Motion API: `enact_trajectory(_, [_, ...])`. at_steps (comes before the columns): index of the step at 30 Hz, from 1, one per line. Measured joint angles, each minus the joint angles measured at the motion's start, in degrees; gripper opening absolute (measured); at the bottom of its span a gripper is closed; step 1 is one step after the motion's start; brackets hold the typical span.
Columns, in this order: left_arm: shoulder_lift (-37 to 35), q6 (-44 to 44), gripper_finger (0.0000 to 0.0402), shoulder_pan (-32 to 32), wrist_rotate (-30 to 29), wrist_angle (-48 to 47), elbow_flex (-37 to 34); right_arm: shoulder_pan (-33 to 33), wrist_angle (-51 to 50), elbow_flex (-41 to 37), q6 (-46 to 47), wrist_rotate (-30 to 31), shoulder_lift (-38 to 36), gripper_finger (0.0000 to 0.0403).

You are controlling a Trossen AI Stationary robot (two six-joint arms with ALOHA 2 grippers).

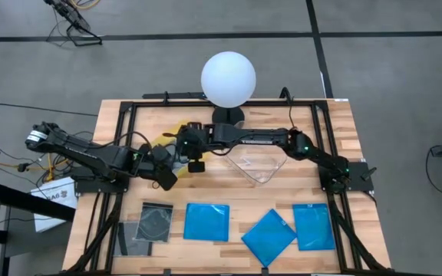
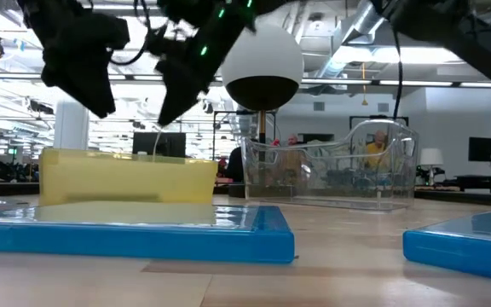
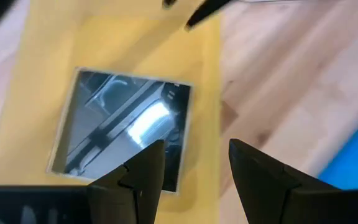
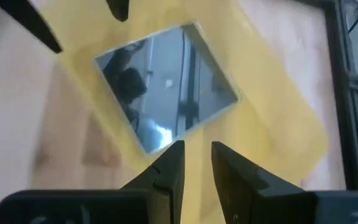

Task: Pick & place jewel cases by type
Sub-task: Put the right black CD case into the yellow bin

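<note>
Both arms reach in over the yellow tray (image 1: 167,136) at the back of the wooden table (image 1: 336,123). A grey jewel case (image 3: 120,127) with a shiny clear face lies flat inside that tray. The left gripper (image 3: 191,163) hangs above it with its fingers spread and nothing in them. The right gripper (image 4: 196,158) hangs above it too, fingers close together but with a gap, also holding nothing. Three blue jewel cases (image 1: 206,221) and two dark ones (image 1: 155,221) lie along the front of the table. A clear plastic tray (image 1: 259,165) sits beside the yellow one.
</note>
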Motion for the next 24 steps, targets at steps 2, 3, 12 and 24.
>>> enact_trajectory(2, [0.0, 1.1, 0.0174, -1.2, 0.1, 0.0, 0.8, 0.7, -1.6, 0.0, 1.9, -0.2, -1.7, 0.0075])
enact_trajectory(3, [0.0, 1.5, 0.0174, -1.8, 0.4, 0.0, 1.1, 1.1, -3.5, 0.0, 3.0, -0.2, -2.6, 0.0075])
enact_trajectory(12, [0.0, 1.2, 0.0174, -8.7, 6.6, -0.1, 1.4, 6.9, -13.4, 0.0, 9.2, -2.7, -6.1, 0.0075])
enact_trajectory(24, [0.0, -12.2, 0.0174, -22.4, 7.7, -7.0, 1.4, 17.9, -6.6, -5.2, 19.0, -5.1, -5.9, 0.0075])
